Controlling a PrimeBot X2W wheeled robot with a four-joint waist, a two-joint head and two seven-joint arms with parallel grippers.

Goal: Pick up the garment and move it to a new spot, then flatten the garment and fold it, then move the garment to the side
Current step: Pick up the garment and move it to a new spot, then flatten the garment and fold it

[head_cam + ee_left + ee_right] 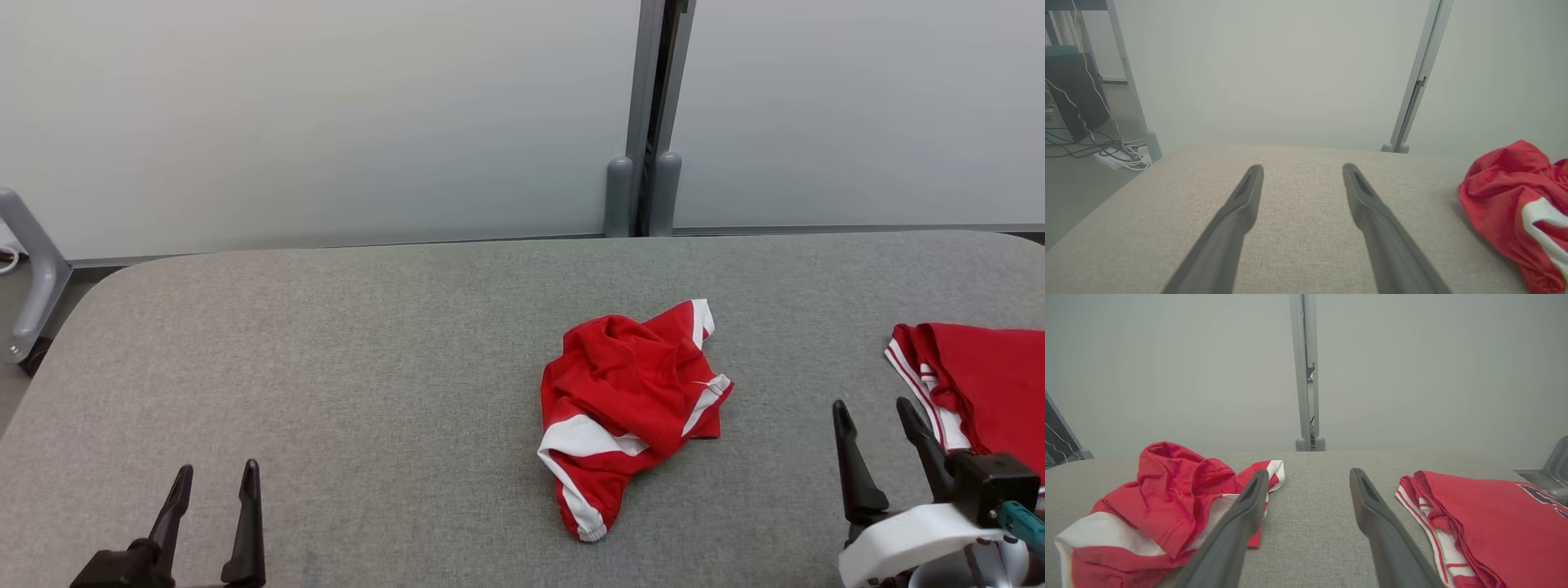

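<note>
Near the middle of the grey table (326,367) you have the crumpled red garment (629,392), untouched. Left gripper (219,467) and right gripper (872,404) both stand with jaws apart, empty. Expect light, limp cloth; pinch a raised fold or white-trimmed hem. Your right wrist view adds dark print on the folded red shirt (1486,514), cropped in the head view.

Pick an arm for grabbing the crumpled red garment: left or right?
Right, probably. The right gripper is open and nearer the crumpled garment, which lies beside its fingers in its wrist view; the left gripper, also open, sits farther across the table.
</note>
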